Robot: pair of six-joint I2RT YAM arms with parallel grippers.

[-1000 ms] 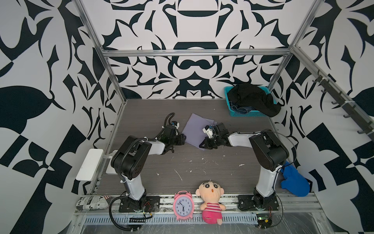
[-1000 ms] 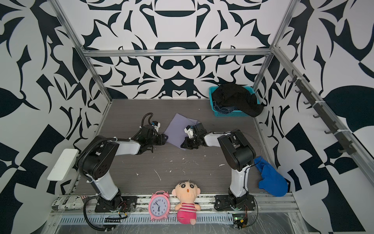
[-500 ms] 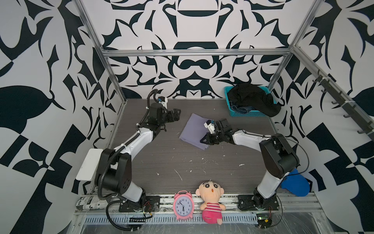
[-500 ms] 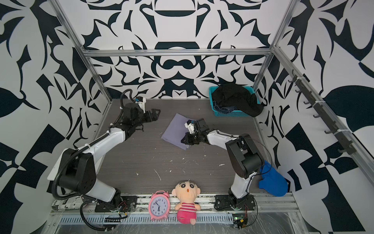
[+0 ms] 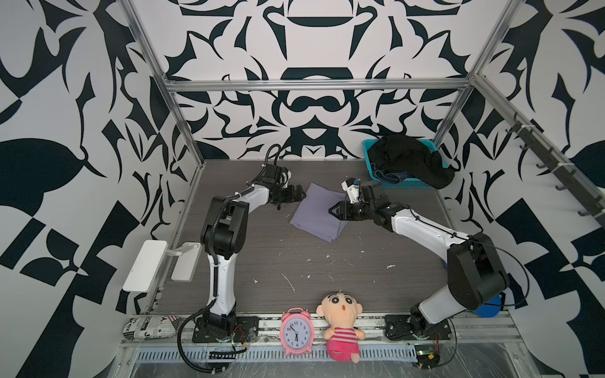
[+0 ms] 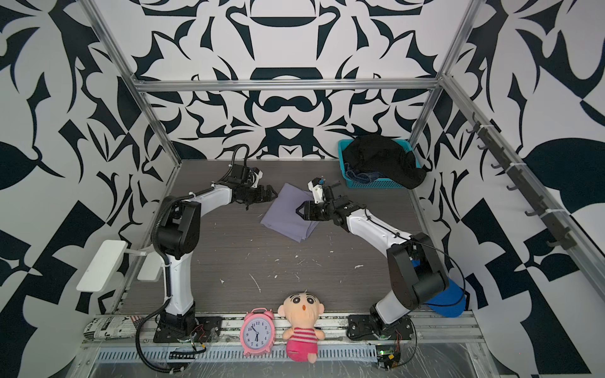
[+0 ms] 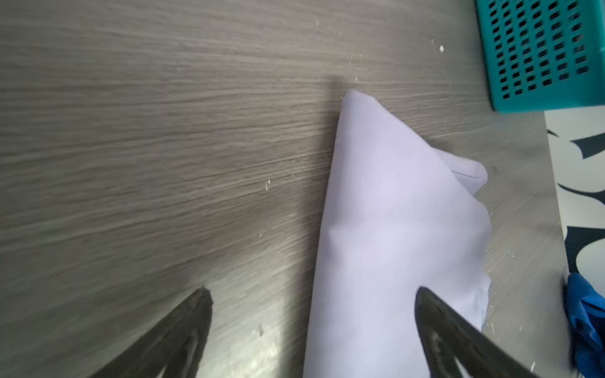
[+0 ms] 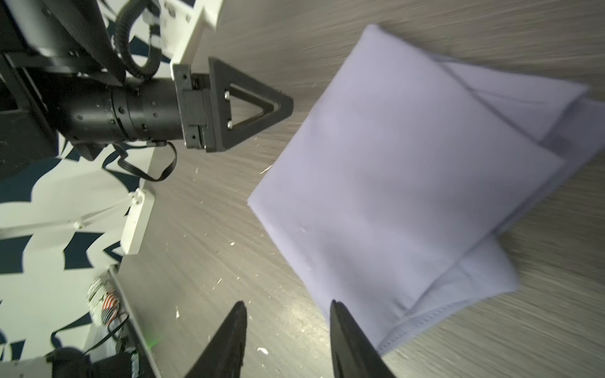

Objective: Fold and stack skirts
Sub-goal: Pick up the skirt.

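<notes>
Both pincers have let go of the cloth. One second ago the right pincer (image 5: 332, 211) was shut tight at the edge of the lavender skirt (image 5: 316, 214). Now its two fingers stand apart, and the right wrist view shows nothing between them. The left pincer (image 5: 299, 193) swung off to the far back corner half a second ago and has come back. It now sits just beside the skirt's far left edge, wide open and holding nothing.

The lavender skirt lies folded flat on the surface (image 5: 294, 261), between the two pincers and a bit toward the back. It has hardly moved. In the right wrist view its bottom layers (image 8: 484, 281) stick out a little past the top layer, so the fold is not quite neat. It does look like a finished fold, though.

I think this means the first skirt is done and can be the bottom of the stack. Two skirts are still left to do. The black skirt (image 5: 409, 160) is heaped in the teal basket (image 5: 406, 184) at the back right and spills over its rim. The denim skirt (image 5: 388, 175) peeks out from under it.

The next job is most likely to fetch the black one, and the right arm is nearer to it. Pulling it out could drag the denim skirt or the basket along too.
</notes>
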